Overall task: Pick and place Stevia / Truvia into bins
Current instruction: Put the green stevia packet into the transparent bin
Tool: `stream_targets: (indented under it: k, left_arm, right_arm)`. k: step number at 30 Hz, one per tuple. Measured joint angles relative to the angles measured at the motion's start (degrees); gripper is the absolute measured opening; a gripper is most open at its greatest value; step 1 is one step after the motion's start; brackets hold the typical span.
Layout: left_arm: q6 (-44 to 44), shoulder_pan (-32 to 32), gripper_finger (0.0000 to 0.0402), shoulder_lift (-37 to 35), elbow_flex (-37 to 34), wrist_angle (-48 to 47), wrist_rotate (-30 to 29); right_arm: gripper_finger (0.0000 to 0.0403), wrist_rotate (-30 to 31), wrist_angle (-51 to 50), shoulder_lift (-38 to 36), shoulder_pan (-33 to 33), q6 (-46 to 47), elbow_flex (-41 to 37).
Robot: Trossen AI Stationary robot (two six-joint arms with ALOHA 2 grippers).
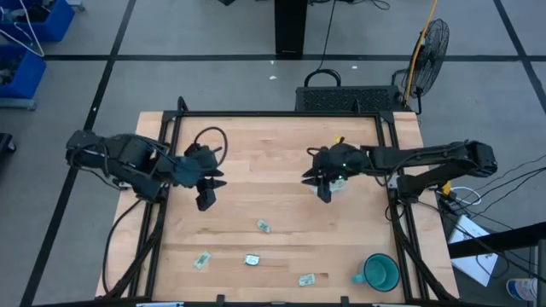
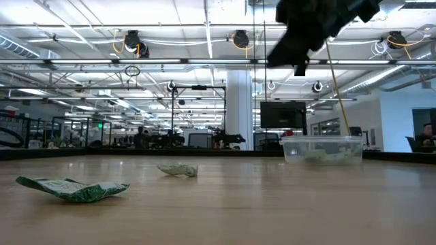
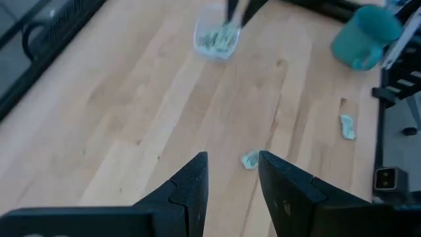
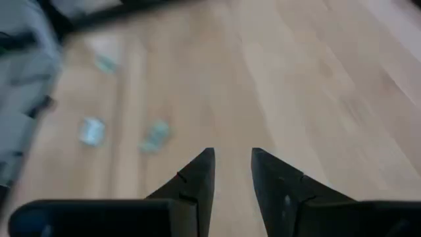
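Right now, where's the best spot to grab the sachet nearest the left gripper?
Probably from straight above, pinching across its narrow width: that sachet lies flat and alone on the table. The left gripper sits open above the table nearby.

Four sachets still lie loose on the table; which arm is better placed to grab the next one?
Left, probably. The left gripper hovers open and empty nearest the small pale green paper sachet; the right gripper sits over the clear plastic tub.

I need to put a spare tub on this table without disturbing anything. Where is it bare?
The far strip between the left gripper and right gripper is bare wood, as is the far left corner. Crowded: the near edge, with four sachets and the mug, and around the tub.
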Motion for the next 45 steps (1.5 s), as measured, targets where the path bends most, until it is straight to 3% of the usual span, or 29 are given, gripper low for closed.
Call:
stream_targets:
  k: [6, 13, 18, 22, 29, 34, 37, 45]
  left_arm:
    - [-7.0, 0.02, 0.014, 0.0, -9.27, 6.6, 0.38]
    - [-8.63, 0.11, 0.014, 0.22, -26.81, 34.01, 10.1]
    - [-12.3, 0.8, 0.014, 2.02, -38.68, 52.96, 10.29]
    - [-13.1, 1.5, 0.014, 4.81, -44.55, 58.65, 10.26]
    - [-12.63, 2.45, 0.014, 13.35, -48.18, 61.86, 11.5]
    - [-11.03, 2.49, 0.014, 21.45, -48.34, 73.87, 16.94]
    - [-11.03, 2.46, 0.014, 25.06, -48.34, 80.32, 17.04]
    - [-10.15, 3.9, 0.014, 27.73, -48.34, 80.8, 15.22]
  right_arm:
    - [0.0112, 0.07, 10.56, 2.42, 3.62, -0.07, -0.02]
    - [0.0117, 0.25, 15.49, 3.7, 4.28, 3.89, -0.03]
    - [0.0112, 0.04, 21.02, 3.7, 4.3, 4.65, -0.02]
    - [0.0114, 0.02, 22.39, 3.68, 4.3, 4.67, -0.02]
    - [0.011, 0.0, 22.48, 3.68, 4.3, 5.91, -0.02]
    - [0.011, 0.0, 22.48, 3.68, 4.3, 6.25, -0.02]
    - [0.011, 0.0, 22.55, 3.68, 4.3, 7.52, -0.02]
    - [0.011, 0.0, 22.63, 3.68, 4.3, 8.78, -0.02]
